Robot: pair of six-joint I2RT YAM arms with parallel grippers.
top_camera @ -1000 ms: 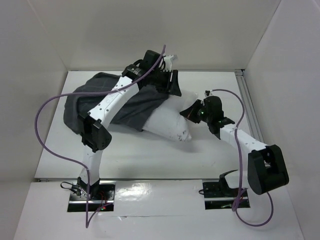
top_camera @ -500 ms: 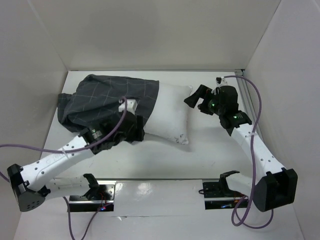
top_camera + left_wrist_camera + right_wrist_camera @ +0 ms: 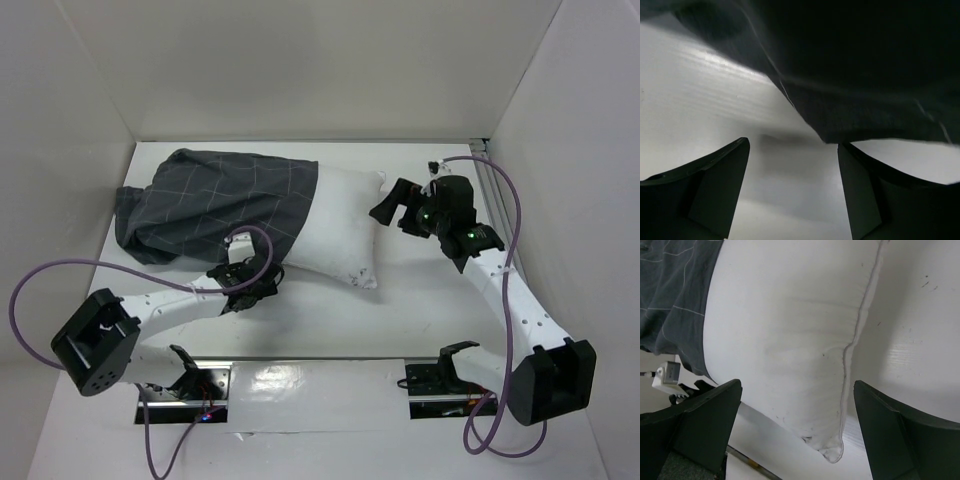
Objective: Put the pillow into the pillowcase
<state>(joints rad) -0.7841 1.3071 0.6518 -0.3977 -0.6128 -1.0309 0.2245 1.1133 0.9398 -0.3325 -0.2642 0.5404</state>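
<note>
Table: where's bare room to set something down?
Best bare patch: near-centre table, between the near edge of the pillow, the left gripper and the right arm. A thin strip runs along the back wall behind the pillowcase. Crowded: left near side under the left arm, and beside the right gripper.

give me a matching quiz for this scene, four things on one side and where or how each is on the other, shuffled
1 pillow
2 pillowcase
3 left gripper
4 right gripper

a open, beside the pillow's bare end
b dark grey with a light grid
c white, partly covered
d open, at the pillowcase's near edge

Pairs: 1-c, 2-b, 3-d, 4-a
</note>
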